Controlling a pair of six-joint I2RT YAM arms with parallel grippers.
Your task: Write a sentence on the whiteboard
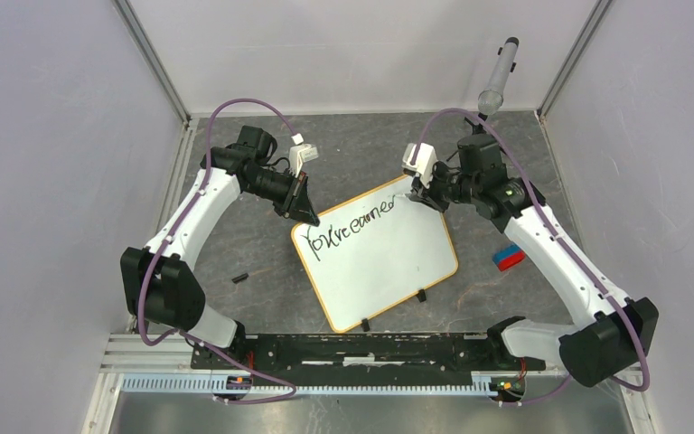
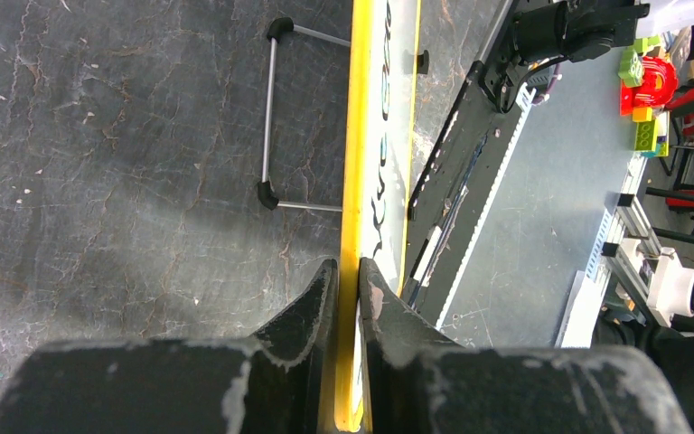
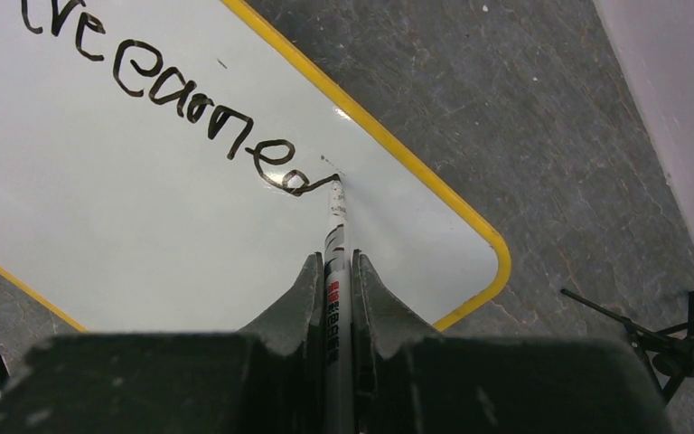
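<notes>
The whiteboard (image 1: 379,267) lies tilted on the dark table, its two black clip feet on the near edge. One slanted line of the sentence (image 1: 343,231), roughly "You're earned", runs along its far side; the sentence also shows in the right wrist view (image 3: 190,99). My left gripper (image 1: 305,210) is shut on the board's far-left yellow edge (image 2: 354,226). My right gripper (image 1: 426,197) is shut on a white marker (image 3: 336,262), whose tip touches the board (image 3: 145,226) at the end of the last letter, near the far-right corner.
A red-and-blue eraser block (image 1: 508,258) lies right of the board. A small black cap (image 1: 239,278) lies left of it. A grey tube (image 1: 499,77) leans at the back wall. A wire stand (image 2: 276,117) lies behind the board.
</notes>
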